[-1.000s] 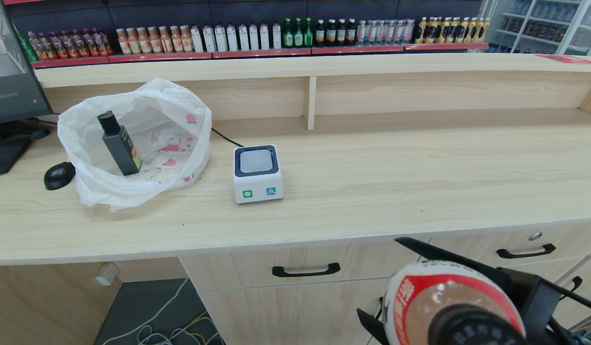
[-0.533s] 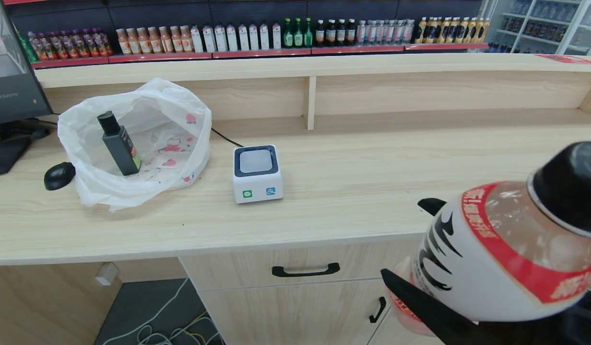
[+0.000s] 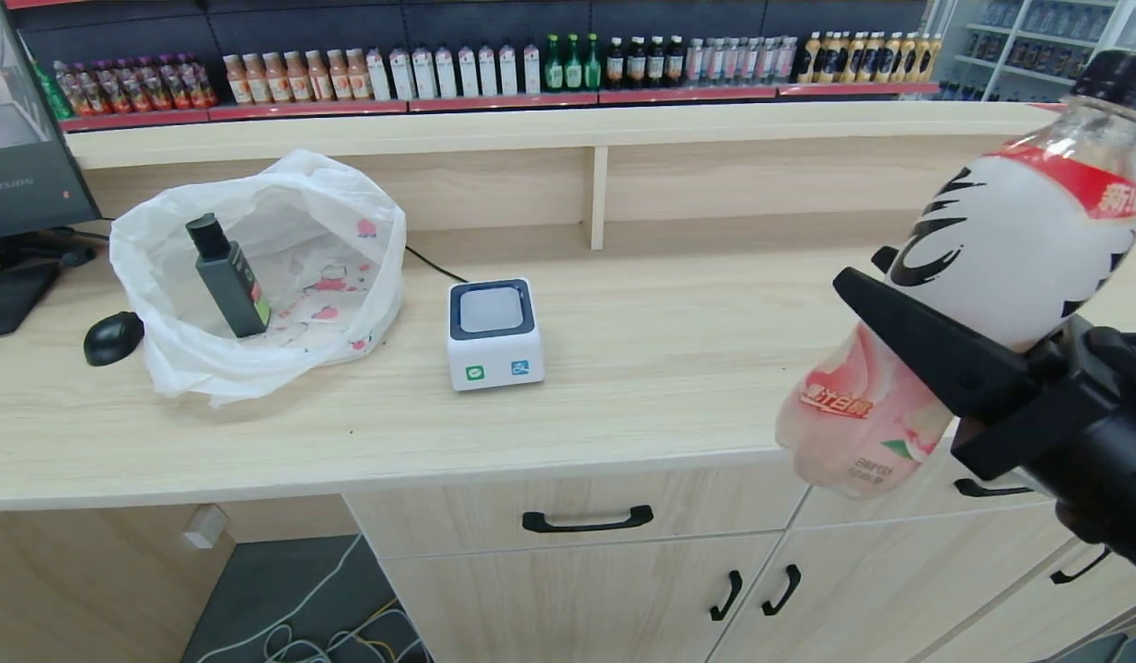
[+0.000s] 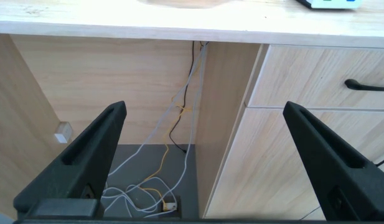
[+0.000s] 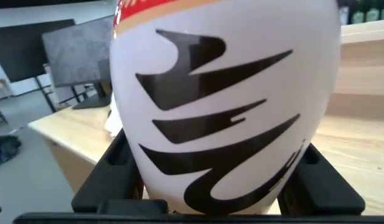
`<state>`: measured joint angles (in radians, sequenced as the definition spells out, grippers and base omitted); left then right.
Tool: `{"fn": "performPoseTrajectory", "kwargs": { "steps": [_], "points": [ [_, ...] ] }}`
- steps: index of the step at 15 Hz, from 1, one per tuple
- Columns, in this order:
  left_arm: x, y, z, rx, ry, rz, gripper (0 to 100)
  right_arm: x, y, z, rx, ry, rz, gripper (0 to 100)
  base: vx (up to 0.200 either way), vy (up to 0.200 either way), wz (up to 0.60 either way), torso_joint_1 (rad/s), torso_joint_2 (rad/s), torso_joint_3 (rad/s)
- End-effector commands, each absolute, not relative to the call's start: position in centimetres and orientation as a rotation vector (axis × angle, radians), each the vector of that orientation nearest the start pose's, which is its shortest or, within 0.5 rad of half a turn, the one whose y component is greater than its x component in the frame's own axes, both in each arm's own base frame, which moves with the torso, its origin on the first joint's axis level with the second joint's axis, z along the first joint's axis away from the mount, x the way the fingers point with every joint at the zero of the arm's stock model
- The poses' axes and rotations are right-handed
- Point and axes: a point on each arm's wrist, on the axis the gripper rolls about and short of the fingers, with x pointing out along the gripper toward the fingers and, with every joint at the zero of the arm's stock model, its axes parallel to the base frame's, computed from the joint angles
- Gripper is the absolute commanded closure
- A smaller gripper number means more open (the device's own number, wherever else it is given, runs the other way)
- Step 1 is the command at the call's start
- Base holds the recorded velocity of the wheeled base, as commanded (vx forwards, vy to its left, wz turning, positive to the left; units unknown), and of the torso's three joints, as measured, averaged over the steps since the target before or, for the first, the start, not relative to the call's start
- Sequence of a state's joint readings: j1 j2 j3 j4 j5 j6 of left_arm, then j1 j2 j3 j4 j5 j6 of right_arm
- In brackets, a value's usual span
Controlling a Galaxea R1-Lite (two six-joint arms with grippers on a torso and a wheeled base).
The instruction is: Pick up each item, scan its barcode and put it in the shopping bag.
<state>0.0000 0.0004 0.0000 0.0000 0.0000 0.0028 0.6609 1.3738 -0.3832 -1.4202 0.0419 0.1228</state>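
My right gripper [image 3: 955, 345] is shut on a peach drink bottle [image 3: 982, 267] with a white, black-striped label and a black cap, held tilted in the air at the right, above the counter's front edge. In the right wrist view the bottle [image 5: 226, 106] sits between the black fingers. A white shopping bag [image 3: 255, 276] stands open at the counter's left, with a dark green bottle [image 3: 227, 276] upright inside. The white barcode scanner [image 3: 494, 333] sits just right of the bag. My left gripper [image 4: 210, 162] is open in front of the counter, with nothing between its fingers.
A black mouse [image 3: 112, 337] and a monitor [image 3: 20, 175] are left of the bag. The wooden counter [image 3: 715, 350] has a raised back ledge, with drawers [image 3: 586, 520] under its front. Shelves of bottles [image 3: 494, 69] stand behind. Cables [image 4: 160, 186] lie on the floor under the counter.
My right gripper has moved the peach drink bottle a short way across and slightly up at the right, and the bottle has tipped so its cap points up and away.
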Motion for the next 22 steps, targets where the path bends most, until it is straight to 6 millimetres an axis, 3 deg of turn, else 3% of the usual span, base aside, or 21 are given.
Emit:
{"fn": "performPoseTrajectory", "kwargs": {
  "steps": [1,7,12,14,22],
  "points": [
    [-2.3,0.0,7.5,0.003,0.000,0.000,0,16.0,10.8,23.4,0.247,-0.389,0.626,100,0.000,0.000,0.00,0.000,0.00,0.000],
    [-2.3,0.0,7.5,0.003,0.000,0.000,0,17.9,9.6,22.3,0.242,-0.339,0.508,100,0.000,0.000,0.00,0.000,0.00,0.000],
    [-2.3,0.0,7.5,0.005,0.000,-0.002,0,17.6,9.2,21.3,0.246,-0.309,0.415,100,0.000,0.000,0.00,0.000,0.00,0.000],
    [-2.3,0.0,7.5,0.005,0.000,-0.002,0,17.4,8.3,20.0,0.208,-0.265,0.362,100,0.000,0.000,0.00,0.000,0.00,0.000],
    [-2.3,0.0,7.5,0.005,0.000,-0.002,0,16.7,8.0,20.8,0.168,-0.330,0.366,100,0.000,0.025,0.00,0.000,0.00,0.000]
  ]
}}
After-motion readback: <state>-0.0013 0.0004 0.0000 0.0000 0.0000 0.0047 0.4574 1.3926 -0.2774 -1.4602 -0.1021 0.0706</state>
